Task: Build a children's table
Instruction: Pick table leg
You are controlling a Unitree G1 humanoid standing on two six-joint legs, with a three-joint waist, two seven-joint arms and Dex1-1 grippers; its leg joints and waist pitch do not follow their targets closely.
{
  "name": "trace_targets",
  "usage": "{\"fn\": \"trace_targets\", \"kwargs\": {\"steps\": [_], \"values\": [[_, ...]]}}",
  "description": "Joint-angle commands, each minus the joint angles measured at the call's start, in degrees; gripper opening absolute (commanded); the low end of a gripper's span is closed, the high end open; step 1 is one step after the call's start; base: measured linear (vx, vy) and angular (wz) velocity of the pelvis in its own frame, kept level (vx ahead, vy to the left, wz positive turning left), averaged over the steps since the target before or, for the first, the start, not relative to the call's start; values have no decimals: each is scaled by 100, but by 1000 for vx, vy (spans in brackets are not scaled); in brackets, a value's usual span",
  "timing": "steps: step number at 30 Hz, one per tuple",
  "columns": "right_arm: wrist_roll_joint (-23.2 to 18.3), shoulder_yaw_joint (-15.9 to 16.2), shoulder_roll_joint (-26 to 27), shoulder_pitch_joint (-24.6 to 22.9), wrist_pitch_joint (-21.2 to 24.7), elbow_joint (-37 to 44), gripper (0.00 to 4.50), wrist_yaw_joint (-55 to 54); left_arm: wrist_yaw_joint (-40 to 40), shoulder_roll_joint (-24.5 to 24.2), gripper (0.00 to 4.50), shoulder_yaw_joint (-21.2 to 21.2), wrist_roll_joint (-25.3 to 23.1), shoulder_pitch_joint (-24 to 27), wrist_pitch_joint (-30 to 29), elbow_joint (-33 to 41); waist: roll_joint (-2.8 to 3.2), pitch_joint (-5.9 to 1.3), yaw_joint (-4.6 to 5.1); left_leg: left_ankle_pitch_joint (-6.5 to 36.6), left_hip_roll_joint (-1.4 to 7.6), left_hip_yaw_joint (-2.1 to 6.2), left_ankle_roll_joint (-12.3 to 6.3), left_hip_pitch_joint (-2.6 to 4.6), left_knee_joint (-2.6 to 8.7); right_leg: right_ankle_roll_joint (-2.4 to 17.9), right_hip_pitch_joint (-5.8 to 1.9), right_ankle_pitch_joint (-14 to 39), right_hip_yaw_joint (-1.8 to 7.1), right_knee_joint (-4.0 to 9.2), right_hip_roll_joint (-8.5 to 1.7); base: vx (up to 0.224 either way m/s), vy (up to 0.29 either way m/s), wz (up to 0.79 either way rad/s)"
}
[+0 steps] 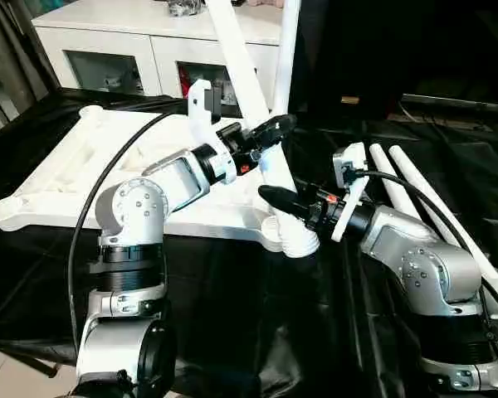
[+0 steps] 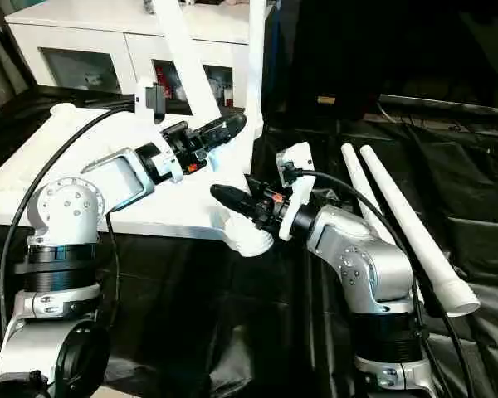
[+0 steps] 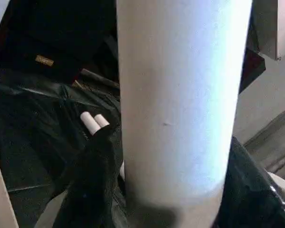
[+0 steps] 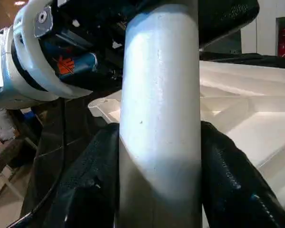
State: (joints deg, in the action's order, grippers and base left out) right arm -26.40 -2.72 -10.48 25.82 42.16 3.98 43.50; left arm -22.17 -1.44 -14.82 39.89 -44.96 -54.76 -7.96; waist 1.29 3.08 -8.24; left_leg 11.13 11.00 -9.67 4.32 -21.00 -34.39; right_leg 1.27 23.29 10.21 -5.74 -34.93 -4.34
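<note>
Assembly at an intermediate stage, as judged from the parts in view. Tabletop lies underside up on the black-draped surface, ribs showing. One leg already stands upright at a far corner socket; a second leg leans steeply, its threaded foot at the near right corner socket, apparently not yet seated. Two spare legs lie side by side toward the right edge of the surface, untouched.

Left end effector is closed around the leaning leg partway up its shaft; right end effector clasps the same leg lower, just above the socket, a finger on each side of the shaft. Remaining: seat this leg, then fit the two spares.
</note>
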Motion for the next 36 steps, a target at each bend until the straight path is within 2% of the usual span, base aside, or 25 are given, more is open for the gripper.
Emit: {"fn": "trace_targets", "kwargs": {"steps": [1, 3, 7, 8, 10, 11, 13, 15, 17, 18, 20, 23, 24, 25, 28, 29, 30, 32, 34, 36], "values": [[-32, 18, -62, 102, -118, -16, 186, -25, 61, -42, 235, -27, 55, 29, -33, 115, -88, -421, -8, 343, 153, 49, -222, -9, 349, 598, -371, 1395, 303, 448, -399, 0, 0, 0], [-36, 24, -67, 109, -129, -24, 186, -24, 63, -41, 200, -25, 65, 26, -29, 116, -94, -417, -7, 369, 149, 48, -219, -11, 350, 576, -372, 1443, 300, 455, -397, 0, 0, 0], [-14, 62, -84, 125, -181, -47, 186, -22, 93, -45, 188, 8, 43, 20, 26, 162, -101, -422, -11, 323, 151, 49, -218, -13, 347, 563, -374, 1417, 304, 446, -399, 0, 0, 0], [-10, 65, -79, 143, -167, -77, 242, -54, 104, -60, 187, 42, 3, 17, 74, 180, -96, -419, -12, 321, 151, 49, -221, -12, 347, 563, -370, 1422, 303, 449, -399, 0, 0, 0], [-6, 67, -76, 153, -159, -93, 256, -73, 115, -67, 186, 58, -22, 17, 102, 188, -99, -416, -7, 347, 147, 45, -220, -9, 347, 561, -367, 1462, 301, 457, -396, 0, 0, 0], [16, 114, -74, 180, -148, -127, 256, -89, 190, -79, 186, 150, -191, 8, 279, 207, -102, -414, -10, 337, 149, 46, -220, -11, 348, 547, -367, 1466, 304, 459, -396, 0, 0, 0], [49, 163, -71, 190, -155, -140, 287, -99, 233, -89, 186, 228, -309, -1, 385, 224, -97, -415, -12, 358, 159, 52, -203, -4, 357, 505, -366, 1492, 303, 459, -397, 0, 0, 0], [222, 334, -94, 194, -270, -136, 305, -142, 354, -149, 186, 479, -671, -16, 657, 249, -94, -417, -11, 345, 172, 66, -175, -4, 362, 469, -356, 1441, 303, 460, -395, 0, 0, 0], [676, 580, -71, 268, -424, -266, 319, -526, 489, -186, 186, 707, -982, -40, 840, 273, -83, -419, -2, 318, 167, 65, -129, -1, 359, 462, -357, 1390, 305, 446, -397, 0, 0, 0], [735, 622, -68, 275, -444, -280, 332, -568, 517, -188, 186, 735, -1026, -45, 865, 273, -96, -417, 11, 321, 156, 56, -92, -5, 356, 434, -363, 1391, 308, 448, -391, 0, 0, 0], [1122, 903, -22, 335, -511, -385, 341, -898, 675, -206, 186, 922, -1287, -76, 994, 290, -97, -417, 12, 295, 160, 66, -49, -8, 361, 412, -367, 1367, 311, 440, -400, 0, 0, 0], [1823, 1367, 191, 510, -491, -712, 341, -1746, 1046, -231, 186, 1159, -1752, -196, 1286, 232, -112, -416, 51, 291, 154, 58, 18, 1, 364, 454, -356, 1317, 315, 433, -388, 0, 0, 0], [1839, 1367, 233, 524, -479, -742, 341, -1815, 1061, -237, 186, 1176, -1779, -208, 1302, 223, -95, -418, 54, 325, 155, 59, 39, 3, 363, 505, -356, 1304, 322, 417, -402, 0, 0, 0], [1868, 1355, 333, 554, -445, -810, 341, -1977, 1092, -251, 186, 1215, -1840, -231, 1341, 205, -107, -416, 48, 334, 158, 56, 31, 6, 363, 502, -351, 1294, 327, 424, -403, 0, 0, 0], [1873, 1168, 681, 699, -445, -1109, 313, -2412, 1196, -221, 185, 1271, -1983, -231, 1474, 181, -89, -426, 57, 301, 167, 66, 36, 6, 368, 594, -353, 1008, 334, 373, -399, 0, 0, 0], [1872, 1161, 700, 717, -477, -1145, 303, -2415, 1210, -206, 185, 1261, -1982, -226, 1474, 187, -104, -423, 58, 321, 164, 57, 24, 9, 366, 629, -350, 936, 336, 364, -398, 0, 0, 0], [1872, 1156, 714, 730, -500, -1171, 303, -2417, 1220, -195, 185, 1253, -1980, -222, 1475, 190, -82, -429, 48, 337, 175, 50, 19, 39, 359, 670, -328, 872, 342, 362, -399, 0, 0, 0], [1849, 1121, 775, 782, -606, -1292, 268, -2402, 1180, -184, 185, 1284, -1992, -199, 1473, 223, -95, -428, 50, 325, 175, 50, 5, 25, 361, 725, -344, 759, 345, 349, -399, 0, 0, 0], [1806, 1073, 792, 825, -714, -1395, 262, -2356, 1163, -178, 185, 1300, -1995, -183, 1472, 238, -116, -429, 54, 304, 173, 52, -4, 7, 362, 729, -362, 715, 344, 339, -408, 0, 0, 0], [1751, 1026, 779, 847, -794, -1441, 237, -2295, 1187, -158, 185, 1277, -1981, -175, 1477, 233, -111, -425, 52, 297, 173, 51, -11, 7, 359, 738, -364, 692, 347, 337, -408, 0, 0, 0]]}}
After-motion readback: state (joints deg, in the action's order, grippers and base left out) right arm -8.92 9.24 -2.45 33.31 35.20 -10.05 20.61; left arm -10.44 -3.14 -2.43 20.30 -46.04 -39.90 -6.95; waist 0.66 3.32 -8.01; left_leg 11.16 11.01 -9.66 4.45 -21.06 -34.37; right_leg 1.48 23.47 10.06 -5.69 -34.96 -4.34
